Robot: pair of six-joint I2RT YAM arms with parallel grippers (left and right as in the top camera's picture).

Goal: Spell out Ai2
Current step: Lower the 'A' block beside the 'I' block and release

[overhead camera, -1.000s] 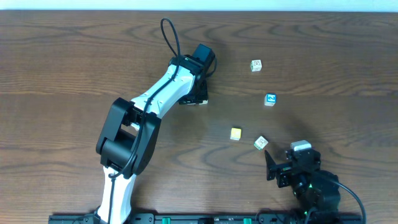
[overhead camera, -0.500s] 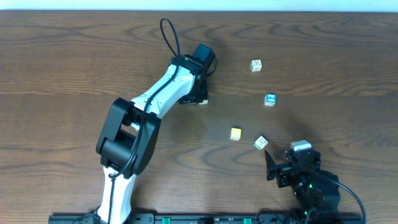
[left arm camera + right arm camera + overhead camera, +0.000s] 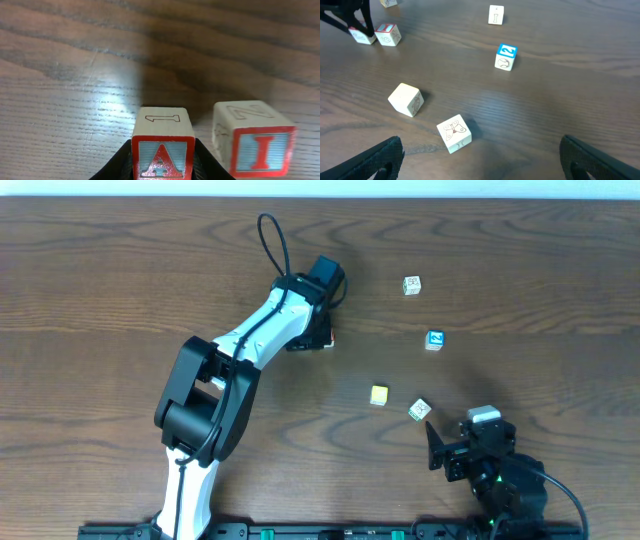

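Red-framed A block [image 3: 162, 150] sits on the table [image 3: 75, 75] in my left gripper [image 3: 162, 167]; the dark fingers press both its sides, so I read it as clamped. I block [image 3: 252, 142] stands just beside it, a narrow gap between, its face turned slightly off from the A's.

Step in hand, as I judge it: seat the A next to the I. To do it well, keep the A flat on the wood, line its front face up with the I's, and spread the jaws straight outward so that neither block gets nudged on release.

Blue 2 block [image 3: 434, 339] lies well apart from the pair, not yet fetched. Right gripper [image 3: 480, 150] is parked near the table edge, fingers wide apart, holding nothing.

Against the overhead view a second ago: my left wrist has shifted very slightly. Loose blocks and right arm are unchanged.
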